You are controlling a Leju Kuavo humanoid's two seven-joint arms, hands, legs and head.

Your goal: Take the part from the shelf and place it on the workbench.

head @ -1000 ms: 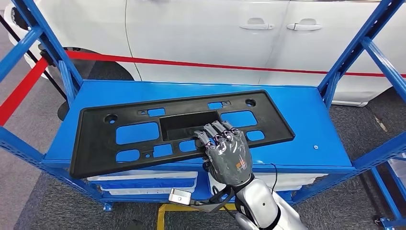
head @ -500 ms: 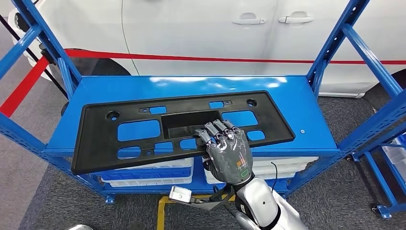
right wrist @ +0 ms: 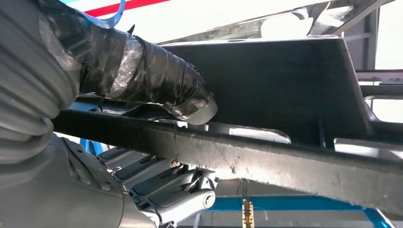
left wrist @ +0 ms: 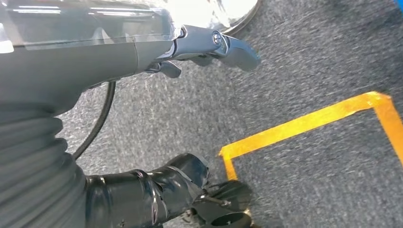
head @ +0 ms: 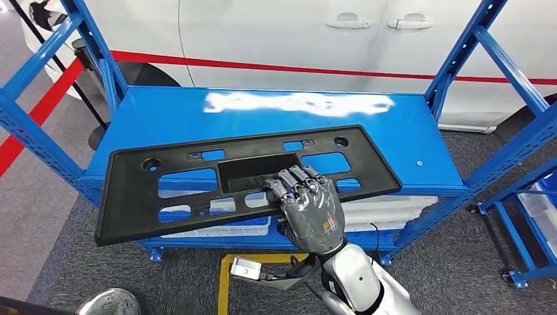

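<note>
— How was the right hand [head: 309,210] posed?
— Palm down, fingers curled over the near edge of the black part [head: 197,177], thumb beneath, gripping it.
— And the part?
— Partly overhanging the blue shelf [head: 407,141]'s front.
— The left hand [left wrist: 157,190]?
— Beside grey floor; grip unclear.

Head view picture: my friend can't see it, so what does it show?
The robot's right hand grips the near edge of a long flat black plastic part with cutouts, which sticks out past the front of a blue metal shelf. A white car stands behind a red barrier tape.
</note>
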